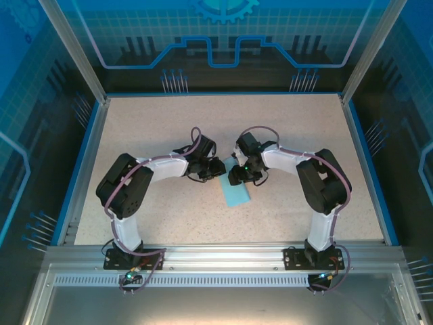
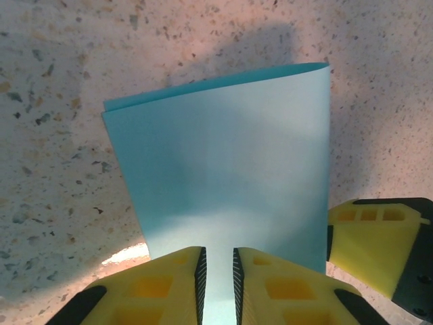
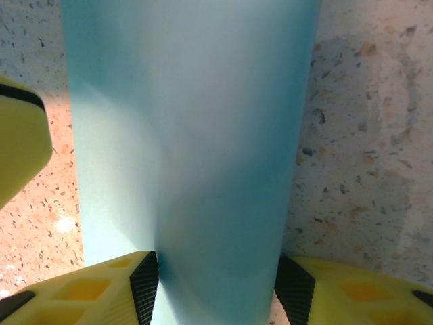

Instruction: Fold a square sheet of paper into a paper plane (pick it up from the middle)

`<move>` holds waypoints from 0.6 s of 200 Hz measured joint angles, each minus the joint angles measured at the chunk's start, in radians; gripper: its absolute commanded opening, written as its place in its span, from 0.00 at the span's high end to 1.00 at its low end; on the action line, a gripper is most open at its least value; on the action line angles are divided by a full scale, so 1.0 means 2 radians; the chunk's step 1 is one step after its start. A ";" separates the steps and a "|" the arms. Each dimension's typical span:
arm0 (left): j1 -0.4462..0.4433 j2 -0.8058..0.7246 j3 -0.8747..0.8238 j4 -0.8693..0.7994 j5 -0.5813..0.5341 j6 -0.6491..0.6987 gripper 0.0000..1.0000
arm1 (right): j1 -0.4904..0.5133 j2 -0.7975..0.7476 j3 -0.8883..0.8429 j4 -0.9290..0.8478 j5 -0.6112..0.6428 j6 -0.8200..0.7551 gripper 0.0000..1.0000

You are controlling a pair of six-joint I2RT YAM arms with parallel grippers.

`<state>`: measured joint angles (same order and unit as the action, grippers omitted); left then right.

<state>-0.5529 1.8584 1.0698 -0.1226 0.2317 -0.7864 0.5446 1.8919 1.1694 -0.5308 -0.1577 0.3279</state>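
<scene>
sq. sheet (image 1: 236, 194): light-blue, folded over, lies at centre of tabletop (image 1: 169, 122).
L end effector (image 2: 216, 261): narrow slit, sheet beneath it, not gripped.
R end effector (image 3: 216, 271): wide, sheet spans btw. its pads.

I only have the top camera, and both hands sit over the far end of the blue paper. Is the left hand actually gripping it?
Observer: On the left wrist camera the left hand has its fingers almost together, with the sheet of paper lying beneath them, not gripped.
Operator: Single layer or doubled?
Observer: Doubled; a second layer's edge peeks out along the far side.
Operator: And the right hand?
Observer: Its wrist camera shows the fingers well apart, the paper filling the gap from pad to pad; whether they squeeze it, I can't tell.
</scene>
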 measured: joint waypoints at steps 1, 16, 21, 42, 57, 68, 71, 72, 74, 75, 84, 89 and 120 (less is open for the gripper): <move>0.000 0.000 0.000 0.000 0.000 0.000 0.79 | 0.000 0.000 0.000 0.000 0.000 0.000 0.45; 0.000 0.003 0.000 0.000 0.000 0.000 0.79 | 0.000 0.001 0.001 -0.001 0.000 0.000 0.45; 0.000 0.004 0.000 0.000 0.000 0.000 0.79 | 0.000 0.001 0.001 -0.001 0.000 0.000 0.45; 0.000 0.006 0.000 0.000 0.000 0.000 0.80 | 0.000 0.002 0.002 -0.002 0.001 0.000 0.45; 0.000 0.007 0.000 0.000 0.000 0.000 0.80 | 0.000 0.002 0.002 -0.002 0.001 0.000 0.45; 0.000 0.009 0.000 0.000 0.000 0.000 0.80 | 0.000 0.002 0.002 -0.002 0.001 0.000 0.45; 0.000 0.010 0.000 0.000 0.000 0.000 0.80 | 0.000 0.002 0.002 -0.002 0.001 0.000 0.45; 0.000 0.010 0.000 0.000 0.000 0.000 0.81 | 0.000 0.002 0.002 -0.002 0.001 0.000 0.45; 0.000 0.011 0.000 0.000 0.000 0.000 0.81 | 0.000 0.002 0.002 -0.002 0.001 0.000 0.45; 0.000 0.011 0.000 0.000 0.000 0.000 0.81 | 0.000 0.002 0.002 -0.002 0.001 0.000 0.45; 0.000 0.013 0.000 0.000 0.000 0.000 0.81 | 0.000 0.002 0.002 -0.002 0.001 0.000 0.46; 0.000 0.014 0.000 0.000 0.000 0.000 0.81 | 0.000 0.002 0.002 -0.002 0.001 0.000 0.47; 0.000 0.016 0.000 0.000 0.001 0.000 0.80 | 0.000 0.003 0.002 -0.002 0.005 0.000 0.49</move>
<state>-0.5529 1.8900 1.0706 -0.1226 0.2329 -0.7864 0.5449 1.8984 1.1740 -0.5354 -0.1482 0.3275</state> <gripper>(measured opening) 0.196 0.523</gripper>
